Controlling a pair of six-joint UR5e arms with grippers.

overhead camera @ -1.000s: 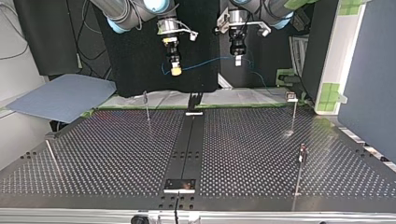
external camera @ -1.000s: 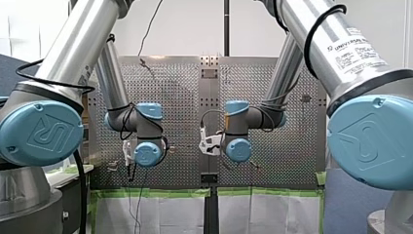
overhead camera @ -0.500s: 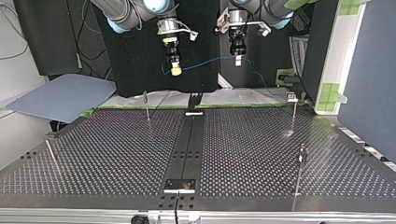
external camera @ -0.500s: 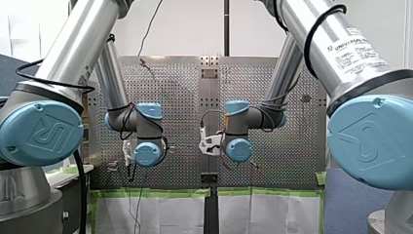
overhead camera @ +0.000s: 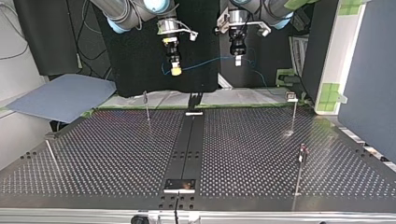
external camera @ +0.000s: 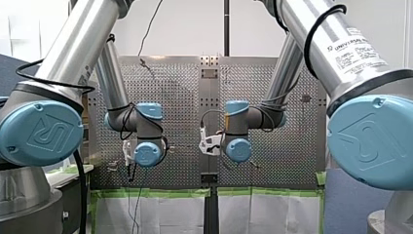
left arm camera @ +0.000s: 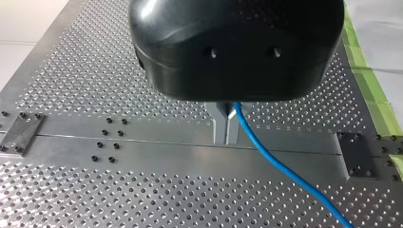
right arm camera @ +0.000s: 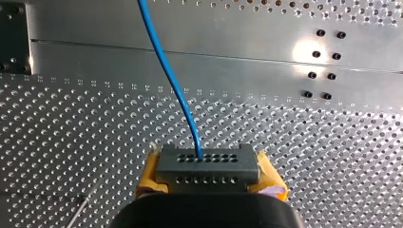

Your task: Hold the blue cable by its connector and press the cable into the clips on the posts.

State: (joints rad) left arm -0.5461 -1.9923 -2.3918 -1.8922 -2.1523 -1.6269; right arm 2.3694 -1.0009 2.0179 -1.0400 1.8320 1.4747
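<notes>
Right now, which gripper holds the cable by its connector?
My right gripper: its yellow pads clamp the grey connector, while my left gripper pinches only the blue cable between metal fingers.

Evenly lit, overhead glare apparently spotting the table (right arm camera: 304, 50).

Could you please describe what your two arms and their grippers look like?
My left arm and my right arm are silver tubes with light blue joint caps and black cables; the right carries Universal Robots lettering. My left gripper has a rounded black housing and metal fingers; my right gripper has yellow pads.
</notes>
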